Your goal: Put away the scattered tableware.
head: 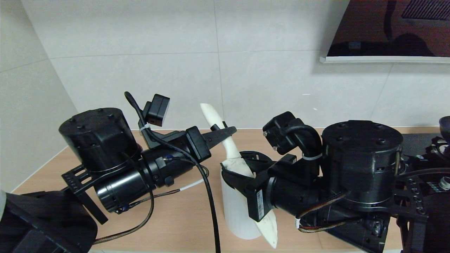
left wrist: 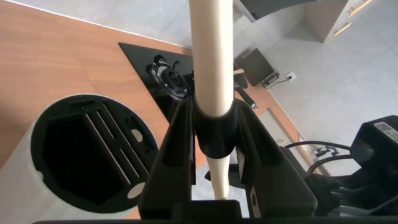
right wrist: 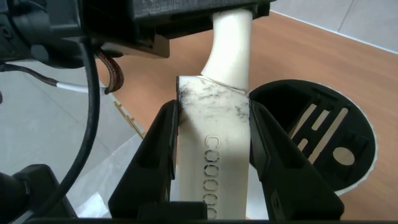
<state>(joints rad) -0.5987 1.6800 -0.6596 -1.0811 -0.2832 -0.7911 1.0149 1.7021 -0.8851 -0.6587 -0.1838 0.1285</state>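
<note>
Currently my left gripper (head: pixel 225 135) sits above the table (head: pixel 168 218), its fingers (left wrist: pixel 177 149) clamped on the thin handle of the knife (head: pixel 213 114). The knife is off the table and tilted, handle up toward the wall and blade down toward me. It crosses over the mouth of the holder (head: pixel 233 211), which stands upright on the table just below. My right gripper (head: pixel 240 168) comes in from the other side, fingers closed on the wide blade, so both grippers have the one tool. Farther right a hob (left wrist: pixel 165 74) is set into the table.

I read this as the drop into the holder, with two grips where one will do. I would part the right fingers first and back that arm off sideways, so the blade is not dragged. With the left grip alone, I would swing the knife upright and line the blade up with a long slot in the black insert (right wrist: pixel 323 134). Then I would lower it slowly before letting go. The risk is the blade catching the rim and tipping the holder.
</note>
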